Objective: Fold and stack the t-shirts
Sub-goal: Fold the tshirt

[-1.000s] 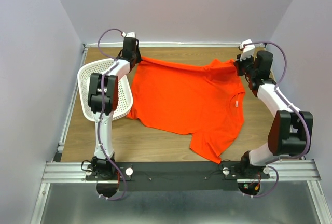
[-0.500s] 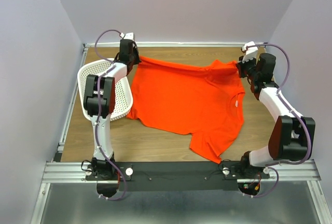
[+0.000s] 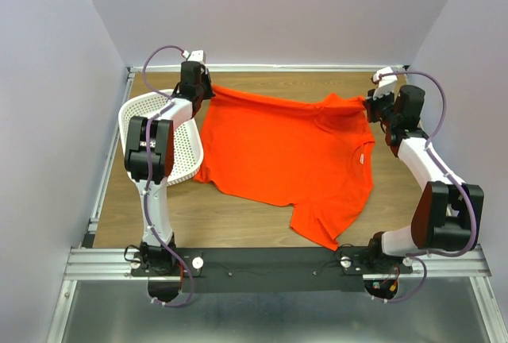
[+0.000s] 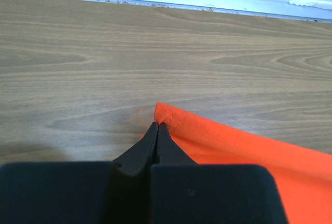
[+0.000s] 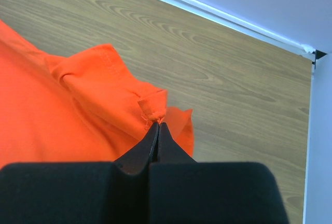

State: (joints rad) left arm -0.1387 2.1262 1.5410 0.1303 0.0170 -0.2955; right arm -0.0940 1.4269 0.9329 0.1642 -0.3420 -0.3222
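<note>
Orange cloth t-shirt [image 3: 278, 152], seemingly thin, spread on woodgrain table [image 3: 238, 222].

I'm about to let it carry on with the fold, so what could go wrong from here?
1. The left hand pinches only the very hem corner of the shirt; a pull could slip it free.
2. The right hand holds a small bunched fold of cloth, so that side may fold crooked.
3. The basket sits right beside the shirt, under the left arm; a sweep could knock it.
</note>
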